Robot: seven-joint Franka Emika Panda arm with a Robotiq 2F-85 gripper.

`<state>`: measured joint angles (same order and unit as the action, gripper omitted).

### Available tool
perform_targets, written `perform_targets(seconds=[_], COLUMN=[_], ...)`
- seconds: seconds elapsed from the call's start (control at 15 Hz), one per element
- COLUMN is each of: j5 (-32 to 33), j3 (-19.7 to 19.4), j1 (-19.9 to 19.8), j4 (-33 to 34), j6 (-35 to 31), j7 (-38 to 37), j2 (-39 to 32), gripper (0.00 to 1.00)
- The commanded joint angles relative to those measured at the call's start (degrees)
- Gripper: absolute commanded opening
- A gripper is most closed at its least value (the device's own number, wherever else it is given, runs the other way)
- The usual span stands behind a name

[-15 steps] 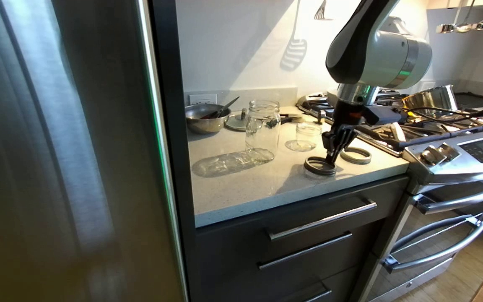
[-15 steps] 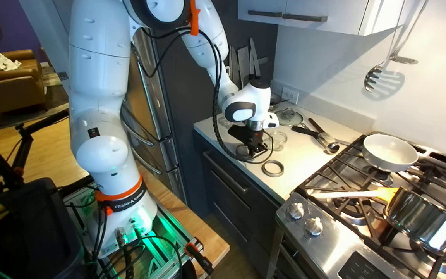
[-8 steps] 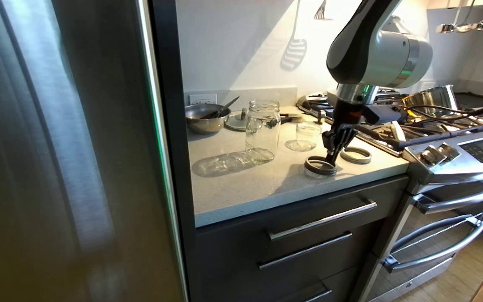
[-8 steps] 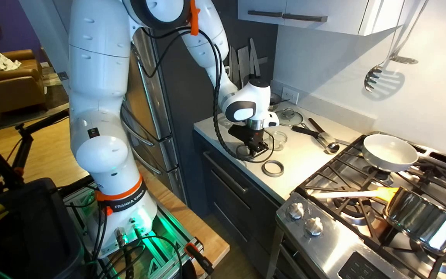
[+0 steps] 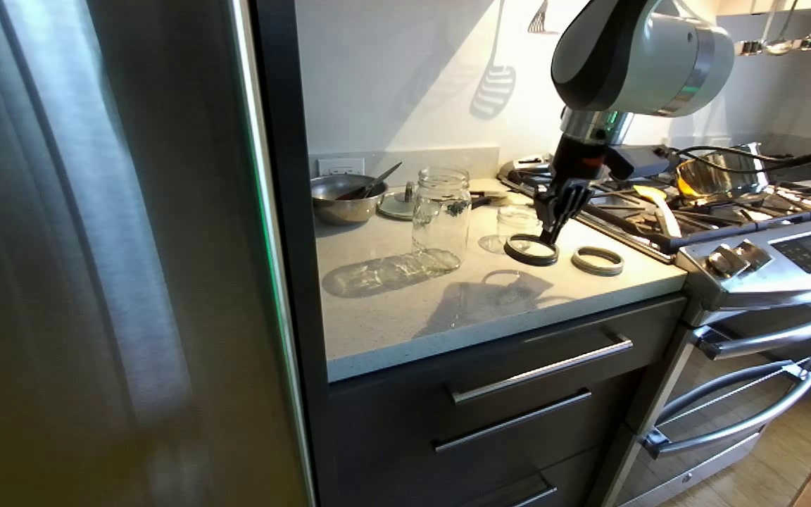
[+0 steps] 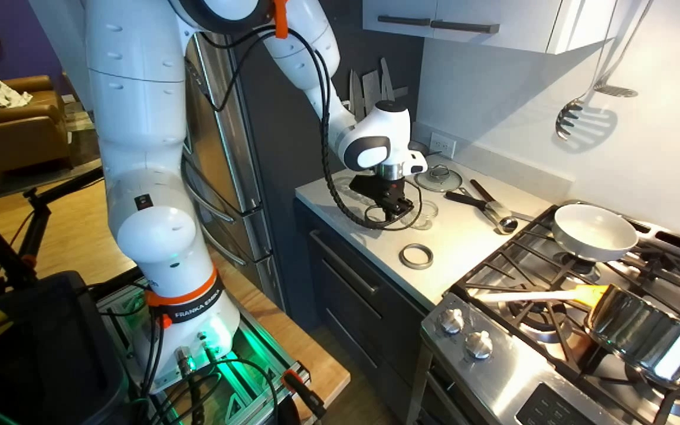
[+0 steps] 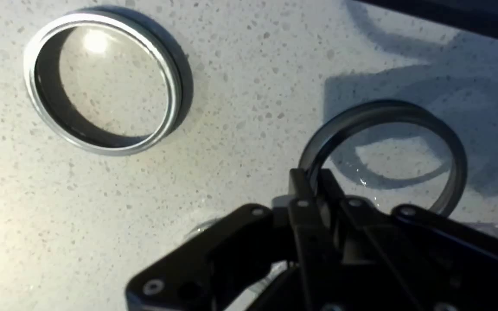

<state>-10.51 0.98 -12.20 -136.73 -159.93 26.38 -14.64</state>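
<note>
dark grey metal ring (image 7: 387, 111), its rim pinched in a black two-fingered gripper (image 7: 312, 175) drawn narrow, hangs above a white speckled countertop (image 7: 240, 108). from it, in an exterior view, a silver metal ring (image 5: 598, 270) lies apart at three o'clock, a short clear glass jar (image 5: 517, 218) at eleven, a tall clear glass jar (image 5: 441, 218) at ten; a strip of countertop runs to the front edge (image 5: 529, 322) at six.

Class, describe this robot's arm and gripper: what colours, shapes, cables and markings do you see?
The arm has rounded white segments with black trim. Low down, an orange ring sits above a black band lettered FRANKA. Higher up is an orange strap, with black cables running along the arm. A silver collar leads to the black gripper, with angular links and two slim fingers.
</note>
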Motion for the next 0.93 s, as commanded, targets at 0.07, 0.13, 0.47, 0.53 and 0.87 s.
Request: perform_targets(seconds=[0.07, 0.13, 0.47, 0.53, 0.87], j5=[8.9, 10.7, 10.0, 10.0, 9.6], j3=[-2.8, -3.1, -2.6, -2.6, -2.6], j1=[3.4, 4.0, 4.8, 4.8, 4.6], j4=[-3.5, -3.7, -1.4, -1.4, -1.1], j6=[3.3, 4.3, 4.8, 4.8, 4.7], j7=[-6.7, -8.0, -7.4, -7.4, -7.3], j2=[8.6, 10.2, 10.0, 9.8, 9.3], gripper=[0.02, 0.02, 0.09, 0.09, 0.02])
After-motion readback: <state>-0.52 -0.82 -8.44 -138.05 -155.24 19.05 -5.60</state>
